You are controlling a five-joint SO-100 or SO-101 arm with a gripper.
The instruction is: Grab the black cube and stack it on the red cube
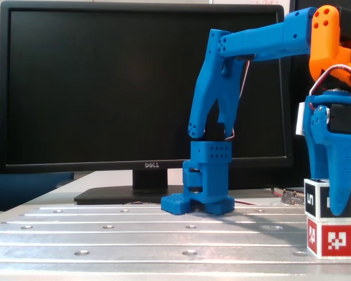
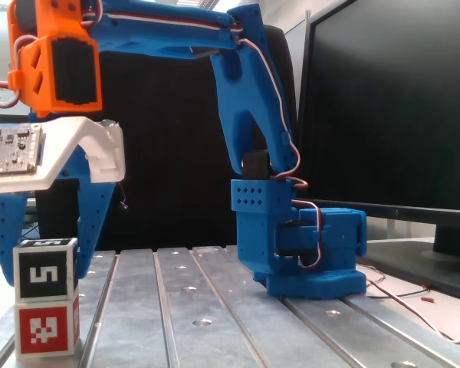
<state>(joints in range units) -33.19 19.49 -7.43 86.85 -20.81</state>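
— Where is the black cube (image 1: 317,199)?

— On top of the red cube (image 1: 331,239), touching it, edges nearly flush. Both fixed views show the stack: black cube (image 2: 45,270) above, red cube (image 2: 46,328) below, on the slotted metal table (image 1: 134,234).

— Your claw?

— My claw (image 1: 333,202) hangs over the red cube, fingers down on either side of the black one. In a fixed view one blue finger (image 1: 340,175) covers part of the "5" face. In the other, my claw (image 2: 46,230) straddles the black cube with a finger (image 2: 92,222) at each flank. Whether the pads press or stand just clear, I cannot tell.

— Anything else near the red cube?

— My base (image 1: 205,181) stands well apart from it, with a dark monitor (image 1: 105,88) behind.
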